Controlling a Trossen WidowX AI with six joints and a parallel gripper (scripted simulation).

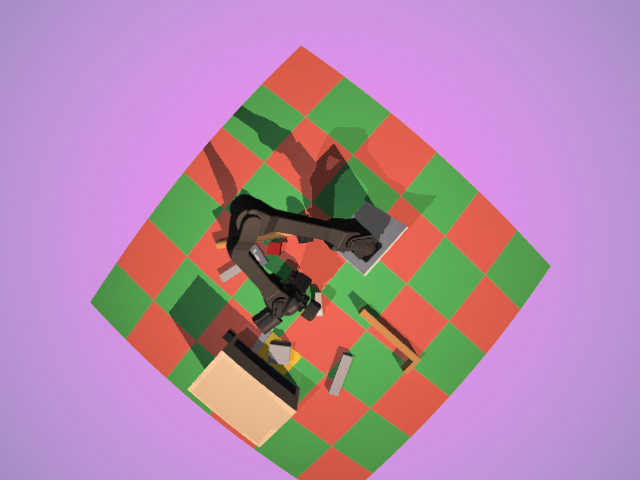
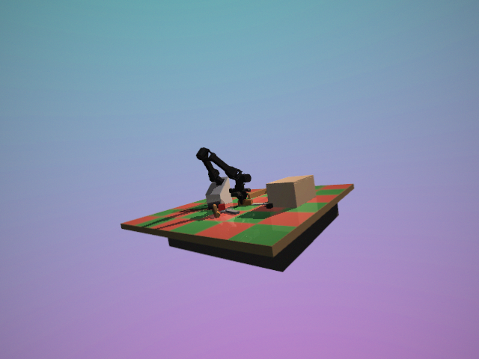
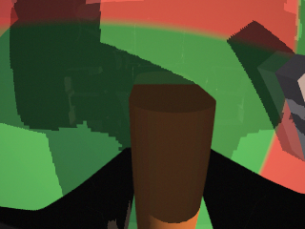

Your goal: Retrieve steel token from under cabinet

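My gripper (image 1: pixel 305 296) (image 2: pixel 242 202) (image 3: pixel 166 156) is shut on a brown cylindrical handle (image 3: pixel 172 143), low over the table in front of the cabinet. The handle's dark end faces up the wrist view, with an orange part below. The tan cabinet (image 1: pixel 242 396) (image 2: pixel 281 194) has a dark front. A small black block (image 1: pixel 227 335) (image 2: pixel 269 205) is at its front corner. The yellow marked area (image 1: pixel 292 360) lies before the cabinet, with a grey block (image 1: pixel 279 353) over it. A thin grey piece (image 1: pixel 262 341) lies beside it, partly hidden. I cannot make out the token for certain.
An orange angled bar (image 1: pixel 390 336) and a grey bar (image 1: pixel 340 374) lie to the right in the top view. A pale block is beside the gripper. A red block (image 1: pixel 274 248), a grey plate (image 1: pixel 257 255) and another grey bar (image 1: pixel 230 272) lie near the arm.
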